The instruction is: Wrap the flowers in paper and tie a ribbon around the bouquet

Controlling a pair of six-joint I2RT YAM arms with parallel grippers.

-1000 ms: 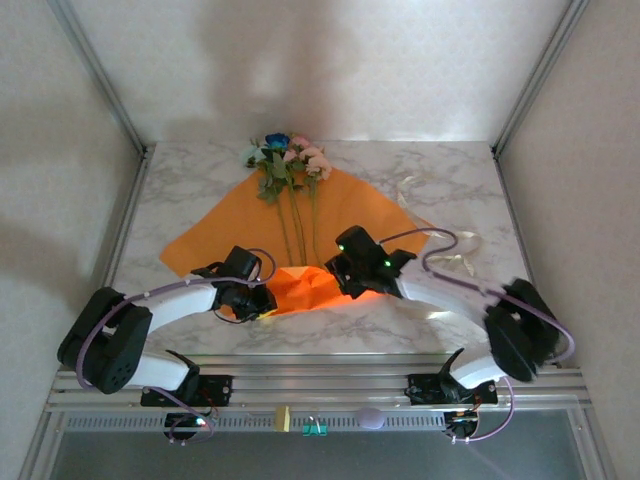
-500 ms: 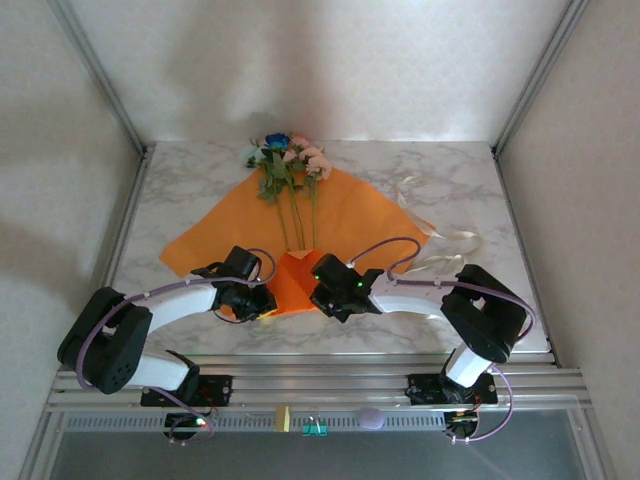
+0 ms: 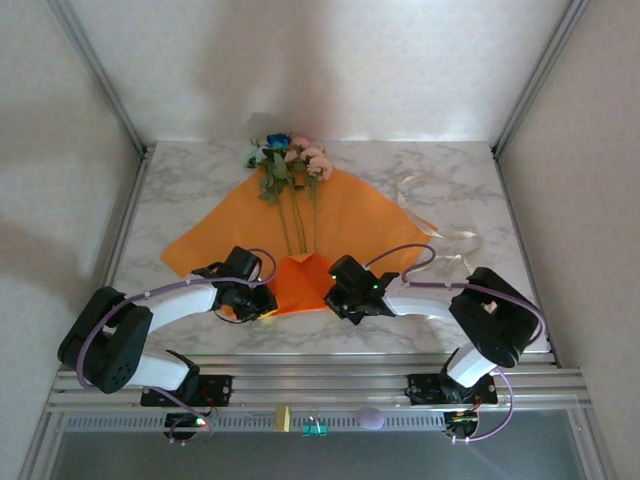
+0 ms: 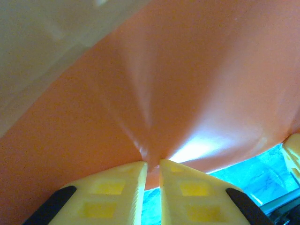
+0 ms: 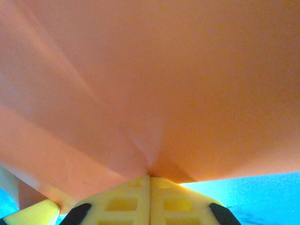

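Observation:
The orange paper (image 3: 215, 238) lies spread on the marble table. Its near corner is folded up into a small raised flap (image 3: 298, 284) over the stem ends. The flowers (image 3: 288, 158) lie on the paper, blooms at the far edge and stems running toward me. My left gripper (image 3: 264, 301) holds the flap's left side, and its yellow fingers (image 4: 123, 180) are shut on the paper (image 4: 187, 79). My right gripper (image 3: 333, 289) is shut on the flap's right side, fingertips (image 5: 161, 187) together on the paper (image 5: 178, 84). The ribbon (image 3: 446, 238) lies loose at the right.
Marble table (image 3: 190, 190) inside white walls with slanted aluminium posts (image 3: 100, 75) at both back corners. An aluminium rail (image 3: 320, 385) carries the arm bases along the near edge. Purple cables (image 3: 400, 250) loop over the right arm.
My right gripper came down beside the flap, closed on the near fold, then settled slightly right. The folded flap stayed over the stem ends. The left arm held still.

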